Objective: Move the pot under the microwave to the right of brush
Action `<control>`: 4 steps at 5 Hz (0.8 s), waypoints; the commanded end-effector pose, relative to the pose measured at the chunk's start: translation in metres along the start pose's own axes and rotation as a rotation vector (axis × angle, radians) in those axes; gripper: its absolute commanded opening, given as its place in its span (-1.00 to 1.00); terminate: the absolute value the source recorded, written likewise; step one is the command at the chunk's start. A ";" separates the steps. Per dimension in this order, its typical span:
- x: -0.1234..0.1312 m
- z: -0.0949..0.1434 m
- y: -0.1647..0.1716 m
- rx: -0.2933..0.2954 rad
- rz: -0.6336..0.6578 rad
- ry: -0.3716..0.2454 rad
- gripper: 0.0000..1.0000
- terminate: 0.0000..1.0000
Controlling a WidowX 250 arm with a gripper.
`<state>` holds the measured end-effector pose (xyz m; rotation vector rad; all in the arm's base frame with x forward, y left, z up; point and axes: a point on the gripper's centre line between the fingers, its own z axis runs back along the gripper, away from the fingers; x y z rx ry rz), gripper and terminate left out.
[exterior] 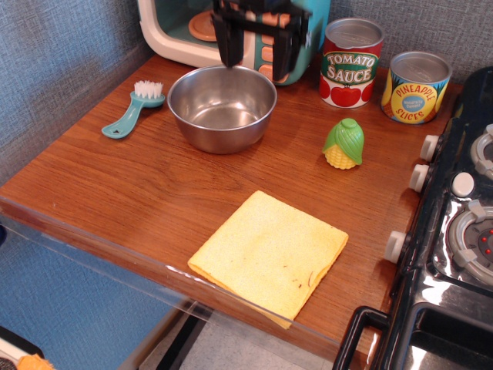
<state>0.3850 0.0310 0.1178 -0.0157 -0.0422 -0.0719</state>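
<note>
Cloth: folded yellow square cloth [269, 253] is lying nearest the front edge of the brown wooden counter [139, 193].
Stove: black toy stove [454, 231] with white knobs is standing along the right side, its edge touching the counter.
Corn: small yellow corn piece with green husk [343, 143] is sitting upright between the cloth and the cans.
Pot: round shiny stainless-steel pot [222, 107] is resting upright on the counter, just right of the brush and in front of the microwave — nothing is gripping it.
Brush: small teal plastic brush with white bristles [133, 109] is lying flat just beside the pot's left rim, bristles pointing toward the back.
Cans: red tomato sauce can [351, 62] and yellow pineapple slices can [415, 87] are standing side by side at the back right.
Gripper: black robot gripper [254, 48] is hanging above the pot's far rim, fingers spread wide and holding nothing — clear of the pot.
Microwave: teal toy microwave with cream frame [192, 31] is standing at the back, partly hidden behind the gripper.
</note>
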 end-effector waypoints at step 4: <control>-0.022 0.005 0.016 0.122 -0.027 -0.027 1.00 1.00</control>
